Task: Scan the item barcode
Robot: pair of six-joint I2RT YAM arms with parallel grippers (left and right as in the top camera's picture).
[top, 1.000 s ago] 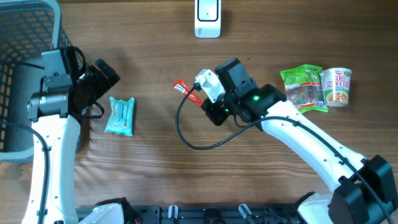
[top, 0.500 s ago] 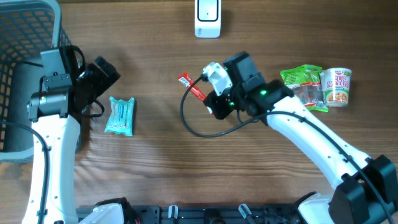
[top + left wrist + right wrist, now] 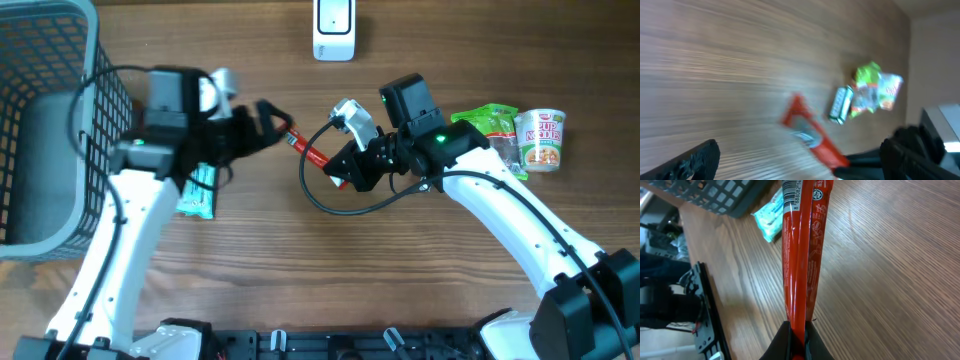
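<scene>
1. Red, glossy and long, the stick sachet [image 3: 308, 152] is clamped at its lower end between the right fingers [image 3: 781, 345], which are closed tight on it; it sits above the worktop [image 3: 400, 290], left of centre.
2. Its flattened seam runs lengthwise, and a white barcode panel [image 3: 790, 192] shows near the far end in the right wrist view.
3. Left fingers [image 3: 695, 161] stand wide apart, holding nothing, just beside the sachet's free tip.
4. A crinkled teal packet [image 3: 195, 195] lies flat on the wood-grain surface, partly under the left arm.
5. A grey plastic mesh basket [image 3: 95, 60] fills the left edge.
6. A white, boxy scanner [image 3: 333, 30] stands at the top centre.
7. A green snack bag [image 3: 485, 135] touches a round cup of noodles [image 3: 541, 140] at the right.
8. A black cable [image 3: 310, 195] loops under the right wrist.
</scene>
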